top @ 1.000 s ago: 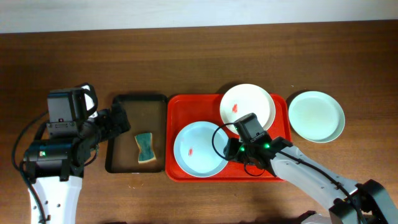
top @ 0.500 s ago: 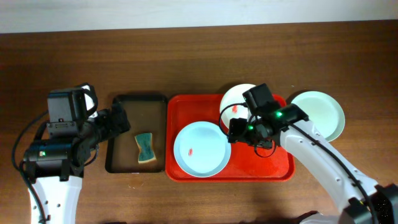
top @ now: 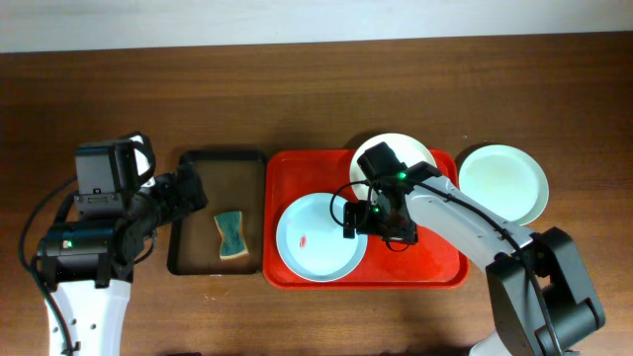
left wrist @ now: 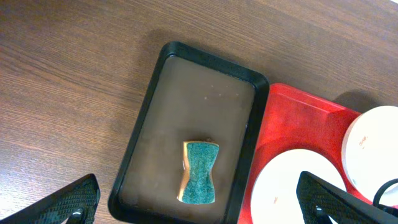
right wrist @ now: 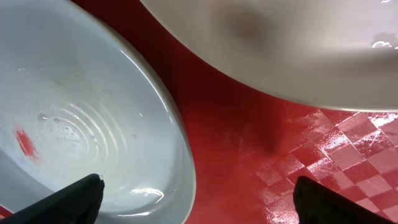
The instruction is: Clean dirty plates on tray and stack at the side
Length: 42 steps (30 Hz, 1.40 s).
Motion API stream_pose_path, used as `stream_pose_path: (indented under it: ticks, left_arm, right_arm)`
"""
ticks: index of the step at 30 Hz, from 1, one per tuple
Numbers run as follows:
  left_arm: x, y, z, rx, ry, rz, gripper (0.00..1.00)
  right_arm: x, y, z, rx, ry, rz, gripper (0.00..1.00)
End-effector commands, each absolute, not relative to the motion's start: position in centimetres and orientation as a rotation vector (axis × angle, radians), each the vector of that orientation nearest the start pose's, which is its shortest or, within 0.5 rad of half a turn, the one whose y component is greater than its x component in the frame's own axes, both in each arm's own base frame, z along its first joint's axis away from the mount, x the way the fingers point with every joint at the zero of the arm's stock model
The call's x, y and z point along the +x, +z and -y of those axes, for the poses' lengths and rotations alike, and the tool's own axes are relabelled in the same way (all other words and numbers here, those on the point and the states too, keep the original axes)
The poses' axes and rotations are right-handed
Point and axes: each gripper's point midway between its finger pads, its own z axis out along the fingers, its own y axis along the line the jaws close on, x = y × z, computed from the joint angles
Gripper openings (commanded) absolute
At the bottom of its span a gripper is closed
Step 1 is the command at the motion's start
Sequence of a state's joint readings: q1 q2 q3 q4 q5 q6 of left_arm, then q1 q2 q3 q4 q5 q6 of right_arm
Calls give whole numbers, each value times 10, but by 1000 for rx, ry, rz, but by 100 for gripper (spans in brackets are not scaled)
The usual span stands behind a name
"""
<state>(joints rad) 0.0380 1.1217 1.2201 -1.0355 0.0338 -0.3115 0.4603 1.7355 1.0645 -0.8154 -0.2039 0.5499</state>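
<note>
- Red tray [top: 440, 265] in the middle of the wooden table [top: 297, 89], with a narrower black tray [top: 220, 168] just beside it on the left.
- On the near left part of the red tray, lying flat: pale blue plate [top: 331, 259], marked with a small red smear [top: 302, 240] left of its centre.
- White plate [top: 410, 158] at the red tray's far right corner, overlapping the far rim and partly hidden under the right arm.
- Mint green plate [top: 504, 185] off the tray, on the bare wood just to its right; touching the rim or not, impossible to tell.
- Right claw [top: 351, 216] low over the red tray, at the pale blue plate's right edge, between that plate and the white plate.
- From the right wrist camera: fingers [right wrist: 81, 193] spread wide and holding nothing, pale blue plate below on the left, white plate across the top, glossy checkered tray floor between them.
- Left claw [top: 188, 190] over the black tray's left edge, well apart from all three plates.
- From the left wrist camera: fingertips [left wrist: 68, 202] wide apart at the bottom corners, empty.
- In the black tray, toward its near end: green sponge [top: 230, 235] with a yellowish side, pinched in at the waist, lying flat, clear of the walls.
</note>
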Motion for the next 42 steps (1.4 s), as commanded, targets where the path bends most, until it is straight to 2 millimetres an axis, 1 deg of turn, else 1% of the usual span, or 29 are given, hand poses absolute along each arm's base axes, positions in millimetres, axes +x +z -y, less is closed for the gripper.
stream_pose_path:
  ticks: [1,2,3,4,6,10,11,14,15,18,21,23,26,29,33,34,35,37,38,39,40,41,42]
  left_arm:
    - [290,241,-6,-437,-164,-2464,99]
    - [290,241,-6,-437,-163,-2464,99]
    - [290,241,-6,-437,-163,-2464,99]
    - [290,241,-6,-437,-164,-2464,99]
    - [290,241,-6,-437,-163,-2464,99]
    - [290,241,-6,-437,-163,-2464,99]
    - [290,241,-6,-437,-163,-2464,99]
    - [290,241,-6,-437,-163,-2464,99]
    - [290,241,-6,-437,-163,-2464,99]
    - [290,241,-6,-437,-163,-2464,99]
    - [290,241,-6,-437,-163,-2464,99]
    - [290,241,-6,-437,-164,-2464,99]
    - [290,241,-6,-437,-164,-2464,99]
    - [290,241,-6,-437,-164,-2464,99]
    - [291,242,-6,-436,-164,-2460,99]
    - [291,242,-6,-436,-164,-2460,99]
    - [291,242,-6,-437,-164,-2460,99]
    - [290,242,-6,-436,-165,-2462,99]
    - [281,234,-5,-445,-162,-2512,98]
    - [274,226,-4,-453,-155,-2561,92]
    - [265,214,-3,-465,-140,-2637,87]
    - [259,202,-1,-459,-130,-2708,77]
    - [257,191,1,-435,-119,-2775,72]
  right_arm:
    - [264,27,-173,125,358,-3151,99]
    - [264,27,-173,126,357,-3152,81]
    - [263,27,-173,127,354,-3156,58]
    - [262,27,-172,127,351,-3159,49]
    - [261,27,-172,129,347,-3166,48]
    - [259,26,-171,133,341,-3173,31]
    - [258,25,-170,135,338,-3176,28]
    - [254,17,-168,134,334,-3178,28]
    - [253,13,-170,121,342,-3168,27]
    - [255,13,-180,76,366,-3144,25]
    - [255,13,-181,68,362,-3141,11]
    - [255,13,-181,68,361,-3141,5]
    - [257,12,-178,70,329,-3133,4]
    - [258,11,-176,71,314,-3129,14]
    - [258,5,-176,108,321,-3116,16]
    - [258,4,-176,109,326,-3111,11]
    - [258,4,-176,110,325,-3112,4]
    - [257,4,-177,109,337,-3114,4]
    - [257,4,-178,108,341,-3115,4]
    - [257,4,-177,108,341,-3115,4]
    - [257,4,-177,108,340,-3116,4]
    - [257,4,-177,109,340,-3116,4]
    - [257,4,-177,108,340,-3115,4]
